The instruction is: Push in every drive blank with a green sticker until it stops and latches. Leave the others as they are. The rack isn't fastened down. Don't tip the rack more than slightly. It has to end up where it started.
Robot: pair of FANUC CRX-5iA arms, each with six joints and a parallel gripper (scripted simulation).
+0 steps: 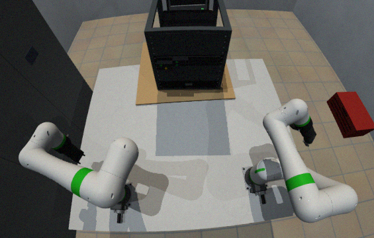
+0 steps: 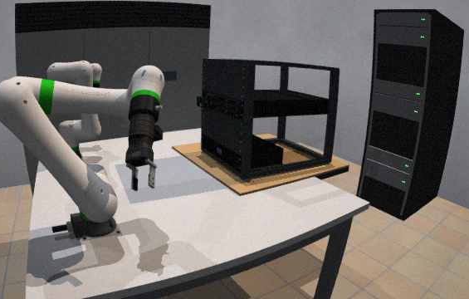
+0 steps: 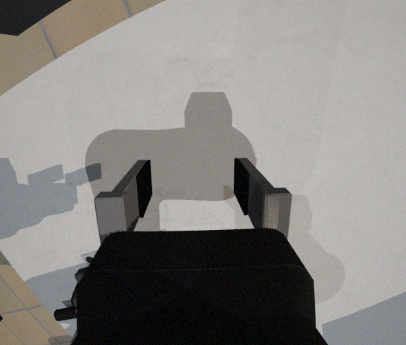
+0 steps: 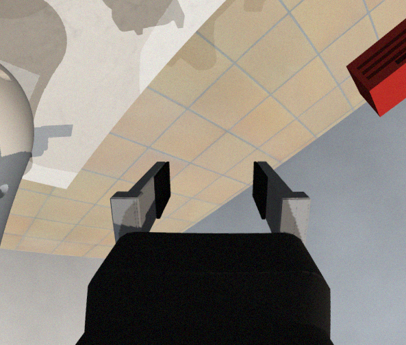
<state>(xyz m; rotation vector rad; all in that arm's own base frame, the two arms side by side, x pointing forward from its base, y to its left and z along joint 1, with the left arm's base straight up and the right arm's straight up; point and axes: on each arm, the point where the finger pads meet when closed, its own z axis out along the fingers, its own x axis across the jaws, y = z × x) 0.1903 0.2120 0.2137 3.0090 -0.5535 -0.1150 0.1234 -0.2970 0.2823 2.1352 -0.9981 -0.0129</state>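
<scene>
The black rack [image 1: 188,46] [image 2: 223,75] stands upright on a tan board [image 1: 145,97] [image 2: 267,183]. A dark drive bay [image 1: 190,61] [image 2: 230,105] crosses its front at mid height. Small green and yellow-orange spots show at the bay's left part in the top view; at least one part [image 2: 199,101] stands out from the front. The single blanks and their depths are too small and dark to tell. My left gripper [image 1: 81,158] [image 3: 192,176] is open and empty above the table's left side. My right gripper [image 1: 307,143] [image 2: 144,188] [image 4: 211,179] is open and empty, off the table's right side in the top view. Both are well away from the rack.
A white table [image 1: 124,116] [image 2: 217,232] carries both arms and the board. A red box [image 1: 355,110] [image 4: 400,81] is beyond the right arm. A dark cabinet [image 1: 24,99] [image 2: 114,46] stands beyond the left arm. A tall server cabinet [image 2: 400,100] stands behind the table.
</scene>
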